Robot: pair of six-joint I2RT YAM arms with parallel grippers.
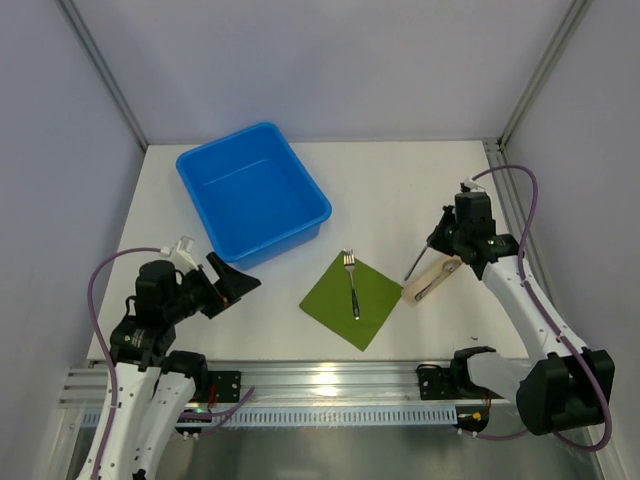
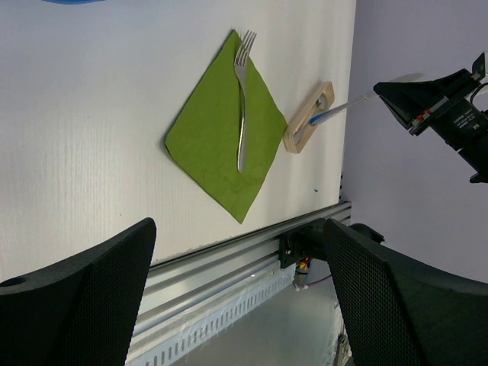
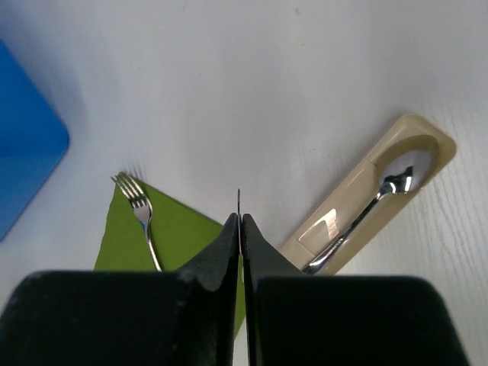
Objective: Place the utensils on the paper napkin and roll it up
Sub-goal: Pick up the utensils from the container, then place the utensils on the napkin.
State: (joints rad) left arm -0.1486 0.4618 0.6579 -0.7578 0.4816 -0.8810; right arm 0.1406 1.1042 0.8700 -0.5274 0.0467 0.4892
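A green paper napkin (image 1: 375,300) (image 2: 206,137) (image 3: 183,229) lies flat as a diamond in the middle of the table. One of the utensils, a fork (image 1: 352,285) (image 2: 242,114) (image 3: 141,207), rests along it. A spoon (image 3: 381,194) (image 1: 432,280) lies in a beige holder (image 1: 412,292) (image 2: 293,141) (image 3: 339,202) to the napkin's right. My right gripper (image 1: 437,238) (image 3: 241,221) hovers above that holder, shut on a thin knife (image 1: 417,263) (image 2: 343,105) (image 3: 239,200) that slants down from it. My left gripper (image 1: 228,285) (image 2: 240,305) stands open and empty, left of the napkin.
A blue plastic bin (image 1: 250,190) (image 3: 23,152) sits at the back left of the table. An aluminium rail (image 1: 330,380) (image 2: 229,267) runs along the near edge. Enclosure walls stand on the left, right and back.
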